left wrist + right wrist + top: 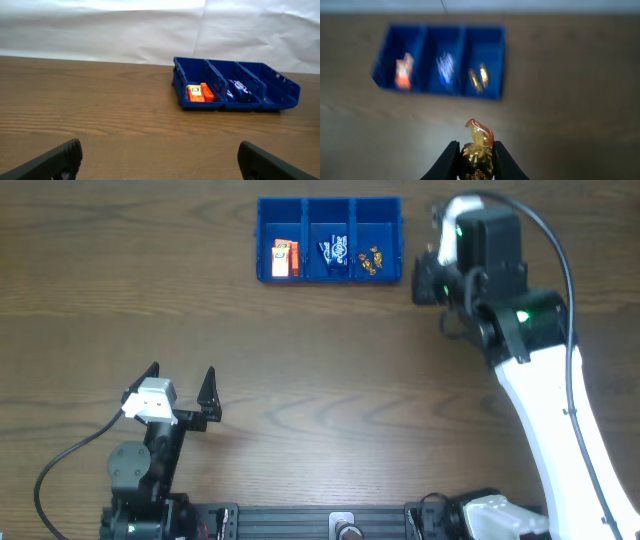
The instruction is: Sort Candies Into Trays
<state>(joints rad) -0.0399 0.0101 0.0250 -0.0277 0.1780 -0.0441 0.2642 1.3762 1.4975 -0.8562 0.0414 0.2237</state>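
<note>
A blue tray [330, 204] with three compartments sits at the back of the wooden table. Orange candies [284, 257] lie in its left compartment, blue-wrapped ones [332, 252] in the middle, gold ones [373, 260] in the right. My right gripper [476, 159] is lifted to the right of the tray and shut on a gold-wrapped candy [477, 145], whose twisted top sticks up between the fingers. The tray [440, 62] lies ahead of it. My left gripper [182, 392] stands open near the front left, with nothing between its fingers, facing the tray [235, 85] across the table.
Bare wooden tabletop [320, 380] spreads between the two arms and the tray. A white backdrop [150, 25] rises behind the table's far edge. The right arm's white link [550, 410] runs along the right side.
</note>
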